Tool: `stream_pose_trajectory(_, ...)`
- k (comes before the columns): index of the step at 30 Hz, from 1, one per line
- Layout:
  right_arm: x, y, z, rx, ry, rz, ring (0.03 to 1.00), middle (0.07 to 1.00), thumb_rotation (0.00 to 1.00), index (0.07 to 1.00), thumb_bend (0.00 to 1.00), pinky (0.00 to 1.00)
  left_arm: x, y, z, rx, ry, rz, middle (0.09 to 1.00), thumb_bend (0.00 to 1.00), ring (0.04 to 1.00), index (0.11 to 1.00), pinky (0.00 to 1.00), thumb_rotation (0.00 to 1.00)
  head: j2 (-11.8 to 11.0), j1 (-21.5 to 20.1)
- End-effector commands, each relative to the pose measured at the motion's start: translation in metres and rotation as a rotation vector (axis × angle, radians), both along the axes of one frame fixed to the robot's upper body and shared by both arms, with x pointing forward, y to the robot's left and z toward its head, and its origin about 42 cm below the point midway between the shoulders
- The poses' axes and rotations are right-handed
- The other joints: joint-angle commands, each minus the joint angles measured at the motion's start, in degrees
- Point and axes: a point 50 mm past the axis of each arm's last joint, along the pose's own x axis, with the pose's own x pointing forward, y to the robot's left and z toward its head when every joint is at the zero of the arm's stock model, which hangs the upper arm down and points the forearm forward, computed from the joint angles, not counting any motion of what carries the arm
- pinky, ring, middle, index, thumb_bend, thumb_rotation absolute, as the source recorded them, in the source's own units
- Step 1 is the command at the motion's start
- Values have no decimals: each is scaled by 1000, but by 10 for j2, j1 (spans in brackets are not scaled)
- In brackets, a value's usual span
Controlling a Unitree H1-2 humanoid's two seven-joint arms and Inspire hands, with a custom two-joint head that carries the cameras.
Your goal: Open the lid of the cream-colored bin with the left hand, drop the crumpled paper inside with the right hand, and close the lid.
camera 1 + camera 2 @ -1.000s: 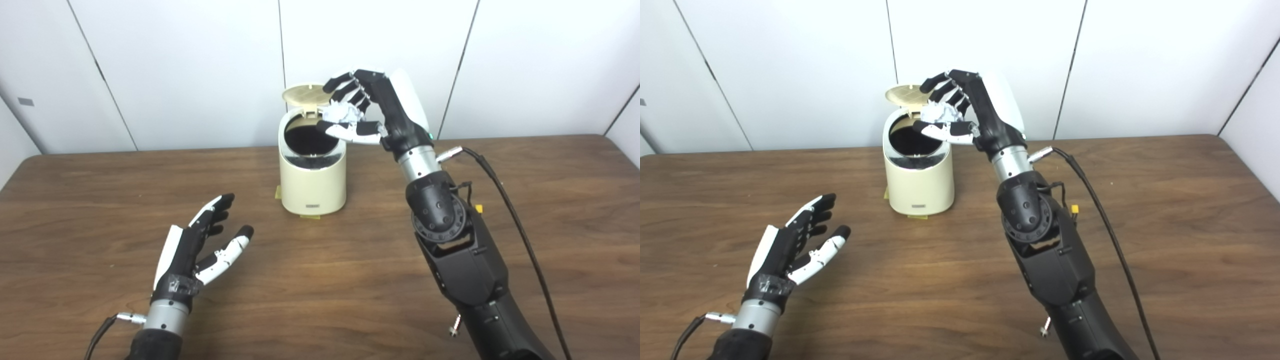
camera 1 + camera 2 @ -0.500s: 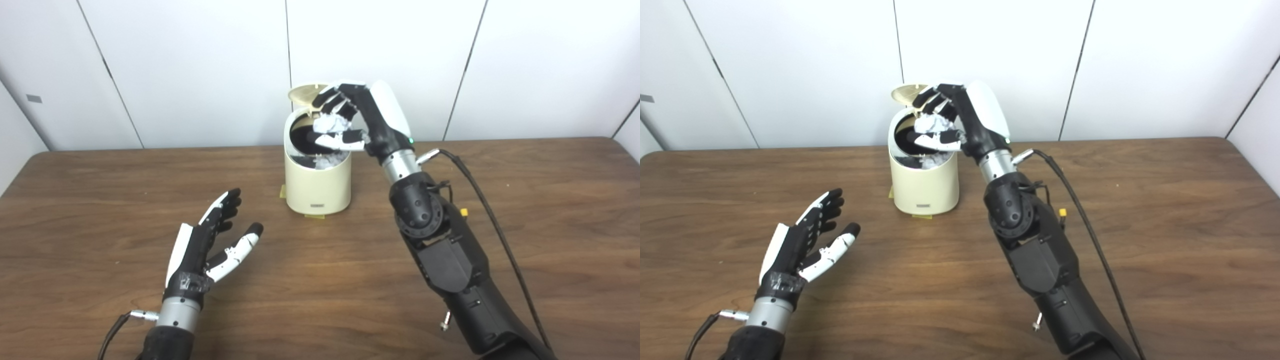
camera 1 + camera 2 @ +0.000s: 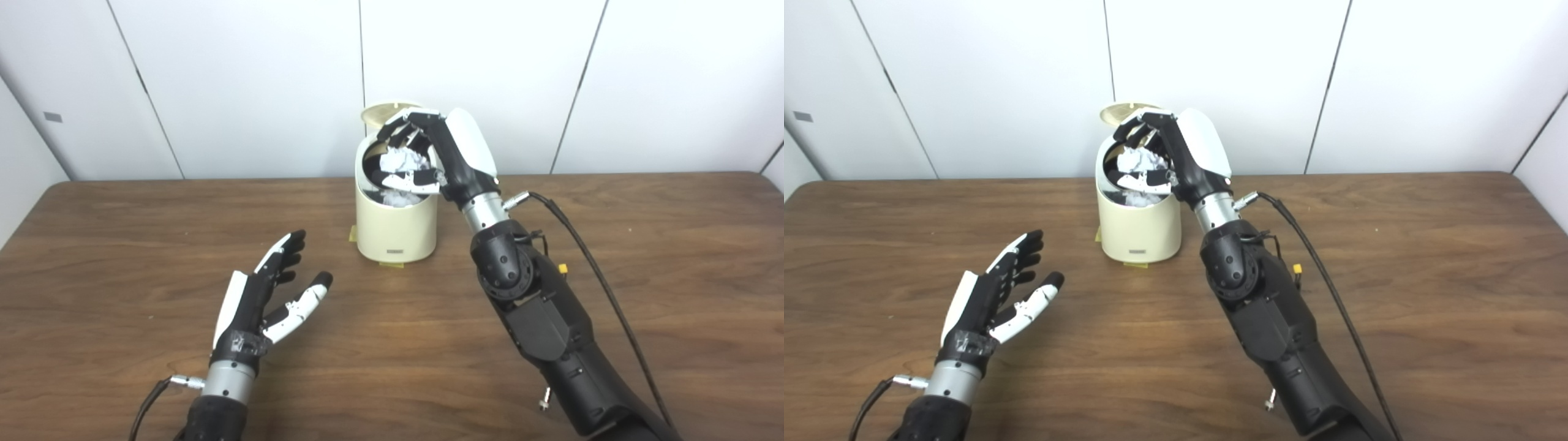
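The cream-colored bin stands at the back middle of the table with its round lid tipped up behind the mouth. My right hand hangs directly over the bin's mouth, shut on the crumpled white paper. The paper's reflection shows inside the bin under the hand. My left hand is held open above the table's front left, palm sideways, holding nothing, well apart from the bin.
Yellow tape marks stick out from under the bin's base. A black cable runs from the right wrist along the table. White wall panels close off the back edge.
My right hand carried the crumpled paper leftward and down, from beside the bin's rim to directly over its mouth. The camera shifted a little. The left hand stayed put.
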Motion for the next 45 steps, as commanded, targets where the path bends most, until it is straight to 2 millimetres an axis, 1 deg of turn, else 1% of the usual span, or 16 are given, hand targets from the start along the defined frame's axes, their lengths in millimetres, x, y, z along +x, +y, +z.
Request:
stream_pose_trajectory(1, 7, 4, 27, 42, -79, 2, 372, 495, 0, 540, 491, 320, 1, -2, 17, 0, -75, 3, 908, 598, 900, 942, 866, 476, 0, 0)
stream_pose_trajectory(8, 16, -2, 10, 93, -38, -42, 388, 498, 0, 547, 491, 302, -2, 1, 17, -15, -68, 13, 904, 597, 898, 942, 860, 467, 1, 2)
stream_pose_trajectory(14, 20, -4, 1, 82, -17, -15, 429, 507, 0, 520, 514, 470, -4, 3, 19, -7, -71, 12, 904, 600, 891, 944, 851, 475, 4, 6)
stream_pose_trajectory(15, 20, -4, -1, 82, -9, -10, 501, 507, 0, 502, 522, 479, -4, 3, 19, -6, -70, 13, 904, 600, 892, 944, 853, 472, 4, 4)
stream_pose_trajectory(17, 20, -4, -4, 81, -3, 1, 592, 638, 105, 497, 521, 507, -4, 4, 18, -8, -68, 15, 903, 597, 892, 943, 854, 462, 5, 3)
stream_pose_trajectory(21, 19, -3, -6, 54, -7, 26, 667, 698, 138, 497, 523, 555, -2, 3, 16, -11, -69, 12, 903, 604, 886, 944, 839, 458, 3, 6)
stream_pose_trajectory(22, 19, -2, -6, 48, -13, 31, 679, 707, 127, 580, 679, 563, -2, 2, 17, -12, -69, 10, 904, 601, 886, 944, 837, 456, 3, 6)
stream_pose_trajectory(23, 19, -2, -7, 44, -19, 35, 689, 718, 128, 623, 766, 565, -2, 2, 17, -14, -70, 8, 904, 600, 886, 943, 843, 453, 2, 7)
stream_pose_trajectory(24, 19, -2, -7, 39, -25, 37, 698, 727, 130, 649, 823, 567, -2, 2, 17, -12, -69, 7, 903, 599, 886, 943, 846, 451, 2, 7)
stream_pose_trajectory(27, 19, -3, -7, 28, -31, 33, 724, 735, 140, 666, 874, 586, -1, 2, 17, -5, -70, 8, 900, 604, 890, 945, 853, 461, 1, 6)
stream_pose_trajectory(30, 19, -4, -6, 23, -24, 23, 724, 740, 153, 671, 885, 592, -1, 1, 17, -4, -70, 9, 898, 604, 889, 944, 851, 467, 1, 7)
stream_pose_trajectory(34, 19, -5, -6, 15, -29, 14, 711, 739, 150, 667, 891, 577, -1, 1, 17, -11, -70, 6, 901, 599, 888, 944, 844, 459, 0, 6)
stream_pose_trajectory(40, 17, -7, -5, 21, -43, 17, 710, 726, 132, 668, 874, 598, -2, 0, 17, -9, -71, 4, 903, 597, 891, 948, 856, 458, 1, 5)
stream_pose_trajectory(43, 16, -8, -4, 80, -72, 16, 619, 654, 38, 621, 832, 540, -1, 1, 17, -6, -72, 4, 902, 603, 897, 949, 865, 469, 1, 5)
stream_pose_trajectory(44, 16, -8, -3, 112, -81, 11, 517, 586, 19, 571, 678, 474, -1, 1, 17, -5, -72, 3, 903, 602, 899, 950, 868, 469, 1, 4)
stream_pose_trajectory(45, 14, -8, -2, 133, -95, 3, 451, 540, 7, 540, 582, 419, -1, 1, 17, -4, -72, 2, 905, 603, 900, 951, 869, 473, 1, 4)
